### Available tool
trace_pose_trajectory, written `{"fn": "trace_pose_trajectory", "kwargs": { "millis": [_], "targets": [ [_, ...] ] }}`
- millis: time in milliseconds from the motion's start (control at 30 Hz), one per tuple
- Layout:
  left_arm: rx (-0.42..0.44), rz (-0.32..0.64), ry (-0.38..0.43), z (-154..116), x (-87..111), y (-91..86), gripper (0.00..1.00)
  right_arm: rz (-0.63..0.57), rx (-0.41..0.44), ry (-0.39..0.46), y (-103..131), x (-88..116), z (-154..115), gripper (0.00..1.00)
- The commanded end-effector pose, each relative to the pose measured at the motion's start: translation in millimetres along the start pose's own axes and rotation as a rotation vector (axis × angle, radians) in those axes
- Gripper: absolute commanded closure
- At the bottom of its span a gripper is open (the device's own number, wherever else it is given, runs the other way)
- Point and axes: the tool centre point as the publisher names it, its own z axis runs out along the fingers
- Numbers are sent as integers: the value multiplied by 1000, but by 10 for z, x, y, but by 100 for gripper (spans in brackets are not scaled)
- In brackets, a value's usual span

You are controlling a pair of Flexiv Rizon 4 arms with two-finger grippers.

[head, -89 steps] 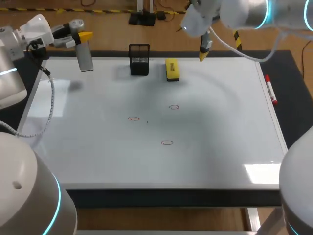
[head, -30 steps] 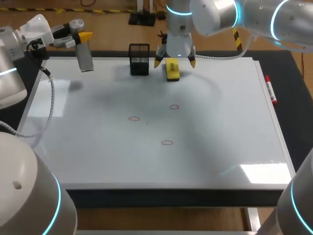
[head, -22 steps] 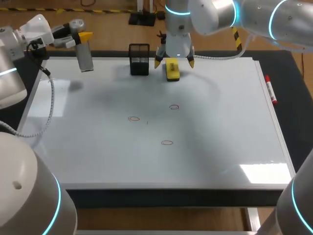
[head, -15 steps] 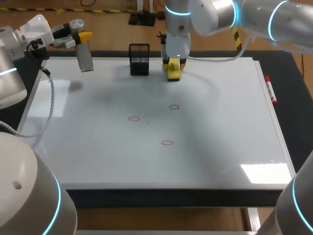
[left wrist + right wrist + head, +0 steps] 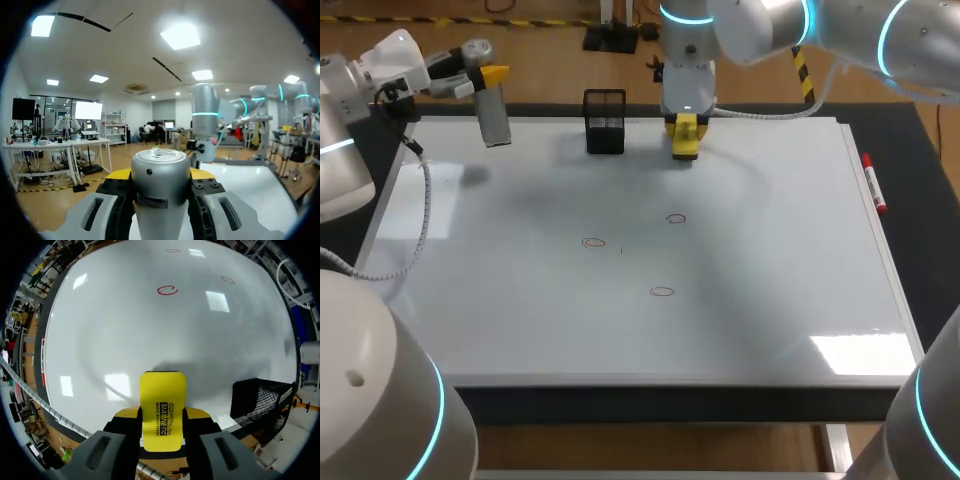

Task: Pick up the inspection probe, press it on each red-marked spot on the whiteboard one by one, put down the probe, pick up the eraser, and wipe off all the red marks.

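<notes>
In the head view, upper middle, your right tool (image 5: 686,128) is clamped on the eraser (image 5: 686,146), near the black basket (image 5: 605,122), which a careless swing may hit. In the upper left, your left tool (image 5: 485,82) grips the probe (image 5: 494,118). The left wrist view shows the probe clamped. In the right wrist view the eraser sticks out ahead of the tool, so hard pressing on the red marks (image 5: 167,290) may tilt it.

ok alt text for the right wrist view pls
The right gripper is shut on a yellow eraser, one finger on each side, over the whiteboard. Three red marks lie on the board ahead of the eraser, and a black mesh basket stands on the board beside the gripper.
</notes>
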Motion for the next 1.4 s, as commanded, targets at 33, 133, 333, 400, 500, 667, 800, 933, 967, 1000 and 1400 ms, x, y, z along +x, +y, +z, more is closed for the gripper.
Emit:
{"fn": "trace_pose_trajectory", "kwargs": {
  "millis": [33, 133, 333, 400, 500, 667, 800, 933, 967, 1000, 1400],
  "targets": [
    [0, 1, -2, 2, 3, -7, 100, 42, 24, -19, 128, 221, -144, 100],
    [0, 1, -2, 2, 3, -7, 100, 90, 31, -32, 172, 380, -138, 100],
    [0, 1, -2, 2, 3, -7, 100, 201, 45, -45, 284, 712, -102, 100],
    [0, 1, -2, 2, 3, -7, 100, 233, 55, -53, 343, 816, -110, 100],
    [0, 1, -2, 2, 3, -7, 100, 279, 76, -64, 384, 999, -130, 100],
    [0, 1, -2, 2, 3, -7, 100, 370, 92, -78, 477, 1281, -138, 100],
    [0, 1, -2, 2, 3, -7, 100, 425, 88, -87, 533, 1535, -124, 100],
    [0, 1, -2, 2, 3, -7, 100, 473, 75, -95, 586, 1746, -112, 100],
    [0, 1, -2, 2, 3, -7, 100, 484, 66, -93, 592, 1792, -97, 100],
    [0, 1, -2, 2, 3, -7, 100, 496, 57, -91, 594, 1826, -85, 100],
    [0, 1, -2, 2, 3, -7, 100, 550, 22, -71, 590, 1945, -60, 100]
  ]
}}
